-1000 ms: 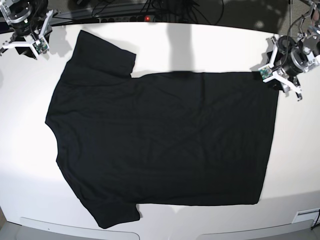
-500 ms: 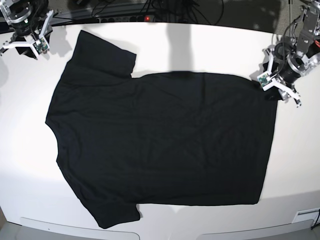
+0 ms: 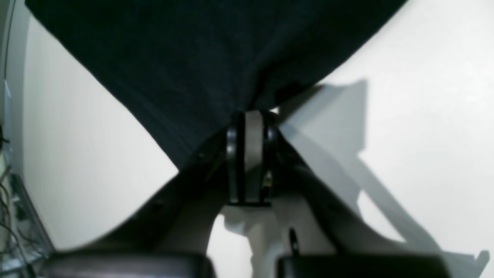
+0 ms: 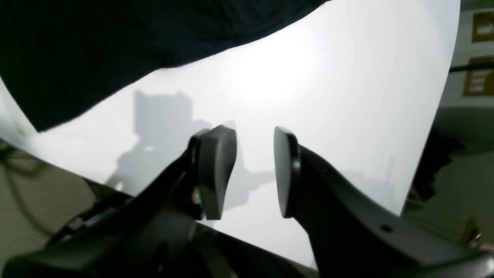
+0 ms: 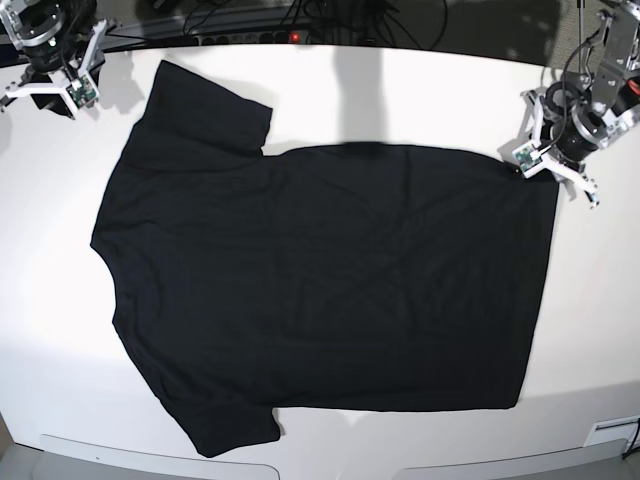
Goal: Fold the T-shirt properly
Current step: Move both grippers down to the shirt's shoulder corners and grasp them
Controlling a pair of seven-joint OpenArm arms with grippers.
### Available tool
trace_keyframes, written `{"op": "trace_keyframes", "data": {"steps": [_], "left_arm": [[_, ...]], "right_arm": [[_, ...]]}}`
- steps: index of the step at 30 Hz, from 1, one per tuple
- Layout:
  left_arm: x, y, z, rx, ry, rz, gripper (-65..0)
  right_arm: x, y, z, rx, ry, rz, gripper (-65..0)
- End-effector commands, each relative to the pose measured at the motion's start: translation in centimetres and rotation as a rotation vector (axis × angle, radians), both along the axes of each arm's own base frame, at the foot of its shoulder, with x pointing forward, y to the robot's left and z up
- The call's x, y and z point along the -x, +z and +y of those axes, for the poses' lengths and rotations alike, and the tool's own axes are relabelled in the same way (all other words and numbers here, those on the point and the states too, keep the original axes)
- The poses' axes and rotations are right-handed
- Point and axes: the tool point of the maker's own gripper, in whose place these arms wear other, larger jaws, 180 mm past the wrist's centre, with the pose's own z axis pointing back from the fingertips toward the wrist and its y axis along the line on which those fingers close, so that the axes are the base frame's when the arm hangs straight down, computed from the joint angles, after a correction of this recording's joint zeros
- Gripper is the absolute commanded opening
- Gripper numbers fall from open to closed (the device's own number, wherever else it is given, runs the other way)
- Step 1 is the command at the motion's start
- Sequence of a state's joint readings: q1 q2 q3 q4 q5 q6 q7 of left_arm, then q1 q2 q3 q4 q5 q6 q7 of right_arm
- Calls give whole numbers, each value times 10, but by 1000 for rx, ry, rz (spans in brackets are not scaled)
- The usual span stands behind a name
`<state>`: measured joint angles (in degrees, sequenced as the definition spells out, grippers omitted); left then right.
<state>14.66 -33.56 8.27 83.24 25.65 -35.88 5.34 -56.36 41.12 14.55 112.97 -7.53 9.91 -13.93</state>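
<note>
The black T-shirt [image 5: 330, 270] lies flat, plain side up, on the white table [image 5: 600, 300], with its sleeves to the left and its hem to the right. My left gripper [image 5: 543, 165] is at the shirt's far right hem corner. In the left wrist view the fingers [image 3: 249, 116] are pressed together with the cloth [image 3: 212, 58] gathered at their tips. My right gripper [image 5: 45, 98] hovers over bare table at the far left corner, beyond the upper sleeve. In the right wrist view it [image 4: 251, 162] is open and empty, with the sleeve edge [image 4: 96, 46] ahead of it.
A power strip with a red light [image 5: 295, 37] and cables run along the table's back edge. White table shows on all sides of the shirt. The table's front edge [image 5: 330, 465] lies just below the lower sleeve.
My left gripper has moved left and slightly down onto the shirt's far right hem corner. The shirt's far edge now dips there; the right arm and the rest of the shirt have not moved.
</note>
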Motion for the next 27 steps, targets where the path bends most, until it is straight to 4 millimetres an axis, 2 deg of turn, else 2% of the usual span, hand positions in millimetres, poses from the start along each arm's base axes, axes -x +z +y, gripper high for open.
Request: {"op": "trace_keyframes", "data": {"steps": [1, 6, 10, 14, 19, 23, 27], "left_arm": [[32, -19, 13, -73, -17, 136, -650], [31, -17, 7, -21, 15, 142, -650], [28, -12, 0, 15, 23, 133, -650], [22, -4, -7, 36, 22, 104, -650], [14, 7, -16, 40, 0, 68, -650], [10, 13, -18, 33, -6, 50, -650], [2, 17, -15, 23, 24, 10, -650]], "right_arm": [[-8, 9, 4, 19, 59, -28, -437], [-16, 13, 2, 87, 152, -25, -321], [-21, 16, 2, 156, 240, -14, -320], [-27, 10, 9, 215, 342, -1, -320], [-36, -16, 16, 262, 411, 20, -320], [-34, -40, 17, 354, 491, 64, -320], [-27, -63, 21, 358, 537, 132, -320]]}}
